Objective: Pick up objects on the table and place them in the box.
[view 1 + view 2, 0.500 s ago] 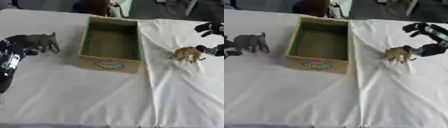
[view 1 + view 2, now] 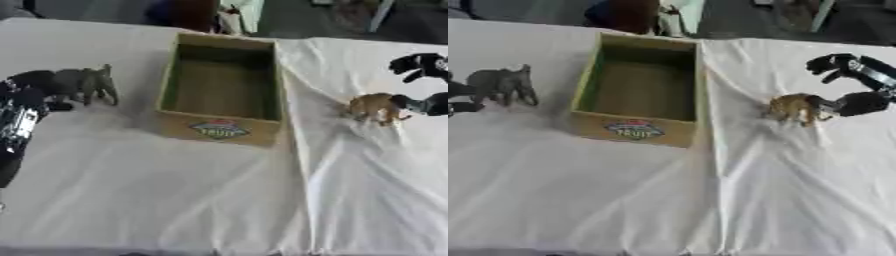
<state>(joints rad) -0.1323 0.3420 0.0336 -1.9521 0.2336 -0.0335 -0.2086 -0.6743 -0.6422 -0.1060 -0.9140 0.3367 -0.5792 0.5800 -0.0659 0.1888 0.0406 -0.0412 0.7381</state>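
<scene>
Right hand, black with silver at the wrist, sits at the right edge of the white cloth-covered table. Its fingers are spread apart, one part curled above and another low by the rear of the small tan four-legged toy animal. That lower part looks to be touching the toy or just beside it, but nothing closes round it, so the hand reads as released and the grasp as not yet made.

Left hand lies at the left edge, just beside the grey toy animal with a trunk-like snout. Whether its fingers are open or curled cannot be told.

Between the two toys stands the open tan cardboard box with green inner walls and a label on its near face, holding nothing visible.

Both toys are probably light, rigid moulded figures, smooth enough to slip and easy to topple on the wrinkled cloth. The tan one is best pinched across its body from both flanks, since its thin legs give little purchase. The same hold should suit the grey one, well clear of its snout.
</scene>
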